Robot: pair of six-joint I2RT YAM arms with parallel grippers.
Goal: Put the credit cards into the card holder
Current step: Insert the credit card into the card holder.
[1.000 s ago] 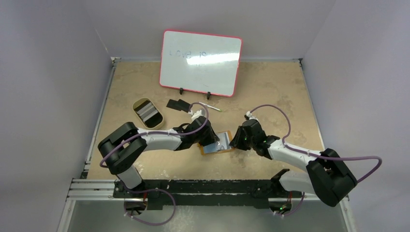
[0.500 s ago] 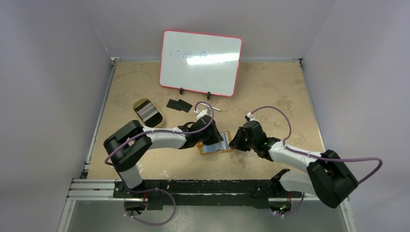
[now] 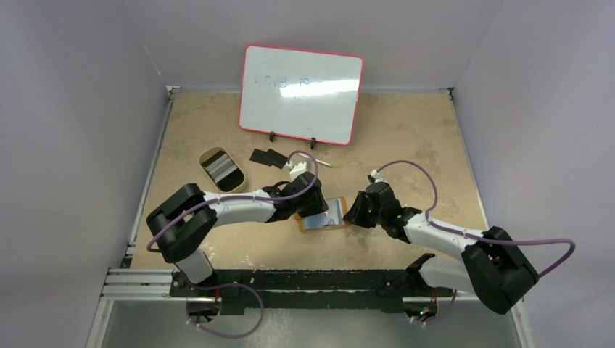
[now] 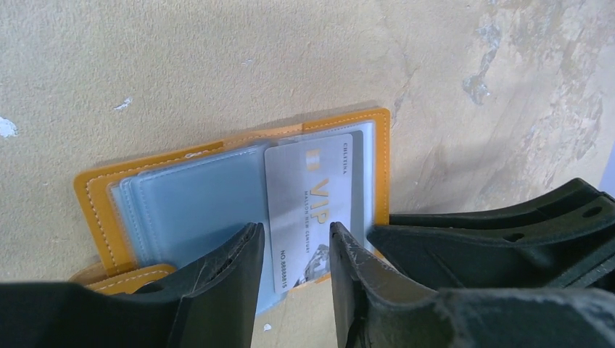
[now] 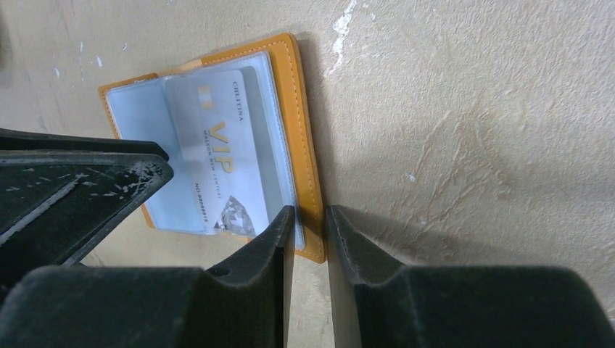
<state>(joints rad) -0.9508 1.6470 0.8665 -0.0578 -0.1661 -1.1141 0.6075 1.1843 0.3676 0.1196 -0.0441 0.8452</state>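
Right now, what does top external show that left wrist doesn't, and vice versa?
Only top external: the whiteboard, the oval tin dish, two black cards and the pen.
Only left wrist: the VIP print on the pale card lying among the clear sleeves.
Both: the open card holder, with the left gripper and right gripper at its opposite sides.

Left fingers (image 4: 217,283) parted, right fingers (image 5: 254,279) narrowly gapped

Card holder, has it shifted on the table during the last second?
No. The card holder lies in the same spot at the same angle, no nearer to or farther from the whiteboard.
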